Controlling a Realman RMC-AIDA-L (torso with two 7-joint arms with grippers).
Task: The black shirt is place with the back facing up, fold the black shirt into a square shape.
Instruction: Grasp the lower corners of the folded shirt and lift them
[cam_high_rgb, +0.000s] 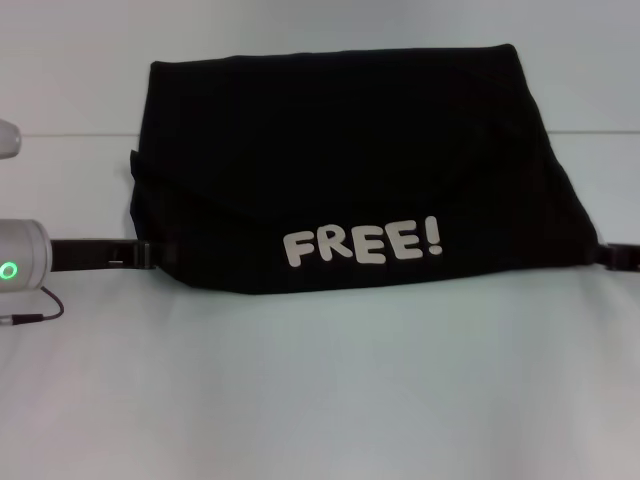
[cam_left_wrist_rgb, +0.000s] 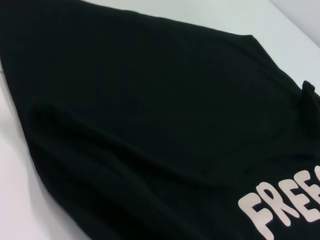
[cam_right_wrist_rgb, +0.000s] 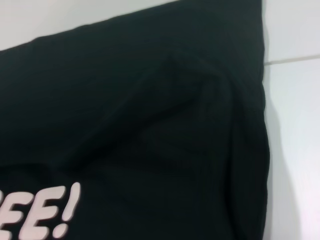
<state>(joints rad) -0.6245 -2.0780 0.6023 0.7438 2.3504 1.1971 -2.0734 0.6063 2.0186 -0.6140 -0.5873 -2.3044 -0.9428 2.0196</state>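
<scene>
Though partly folded, the black shirt (cam_high_rgb: 350, 170) shows "FREE!" lettering (cam_high_rgb: 362, 245); both pincers seem closed or nearly so.

The left arm (cam_high_rgb: 20, 262) shows as a rounded silver-white wrist housing with a glowing green ring light on its face. A thin dark red cable (cam_high_rgb: 40, 308) loops out beneath it and ends in a small plug. From the housing a slim black left gripper (cam_high_rgb: 125, 255) extends rightward, flat and bar-like. At the far right, only a black tip of the right gripper (cam_high_rgb: 622, 256) shows.
</scene>
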